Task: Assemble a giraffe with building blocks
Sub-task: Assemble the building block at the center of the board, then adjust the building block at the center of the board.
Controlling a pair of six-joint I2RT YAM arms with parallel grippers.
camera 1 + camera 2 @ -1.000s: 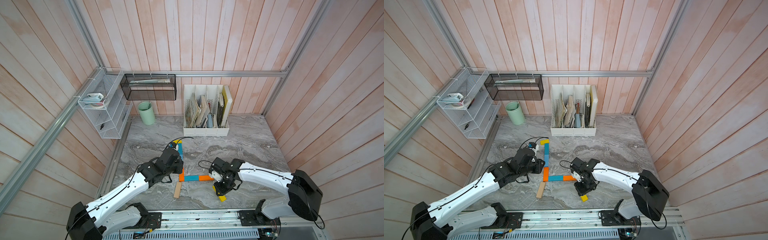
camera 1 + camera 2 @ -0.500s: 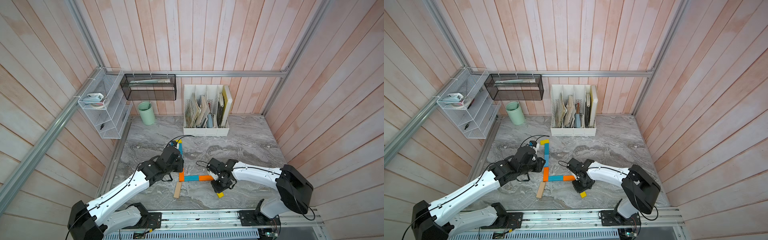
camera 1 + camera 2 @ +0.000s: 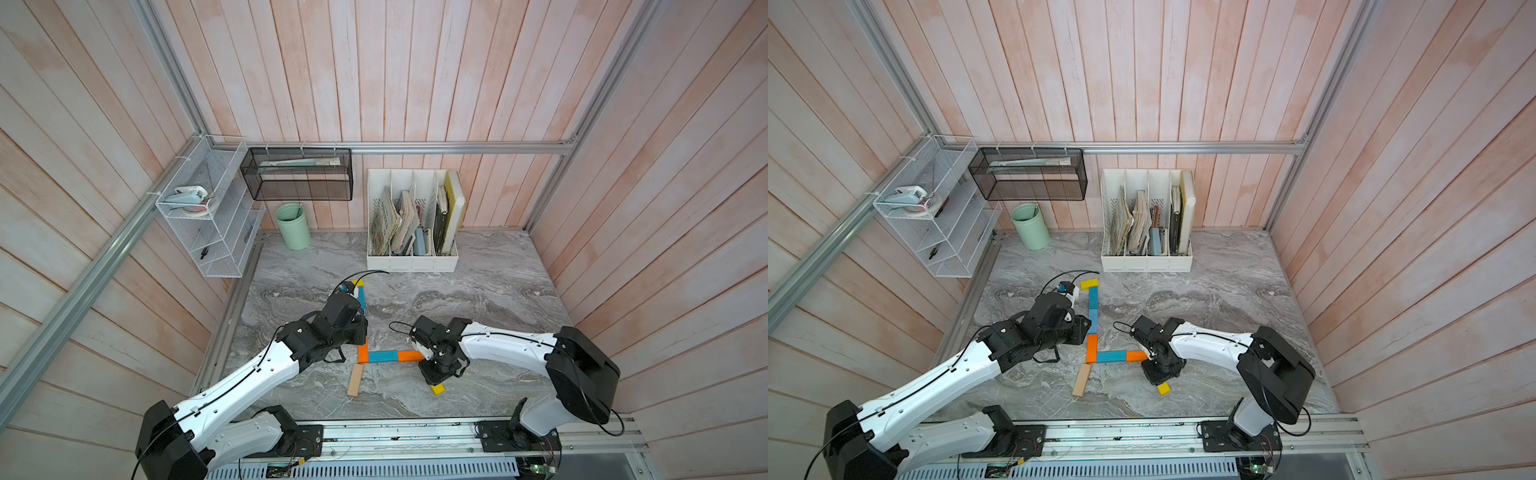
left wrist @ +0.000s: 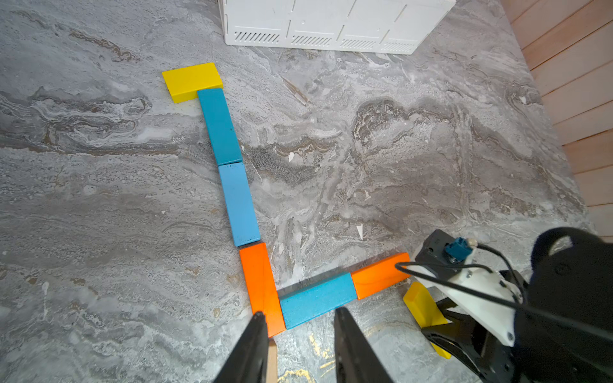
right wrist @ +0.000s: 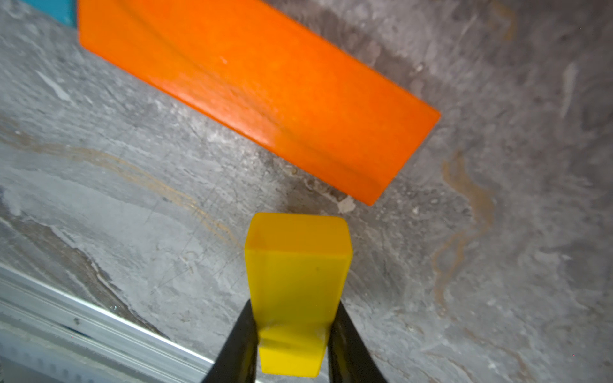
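Yellow block (image 5: 298, 282) | clamped between right fingers (image 5: 238, 348) | beside orange block (image 5: 258, 89)

Table (image 3: 1225, 291) bare from the giraffe (image 3: 1093, 303) across to the side wall (image 3: 1350, 291) past its body: open passage. File organizer (image 3: 1146, 262) blocks the far side, beyond the yellow head (image 3: 1089, 284). Left tool (image 4: 300, 313) hangs at the neck-body corner; right tool (image 5: 293, 308), clamping a yellow block (image 5: 298, 265), crowds the body's orange end.
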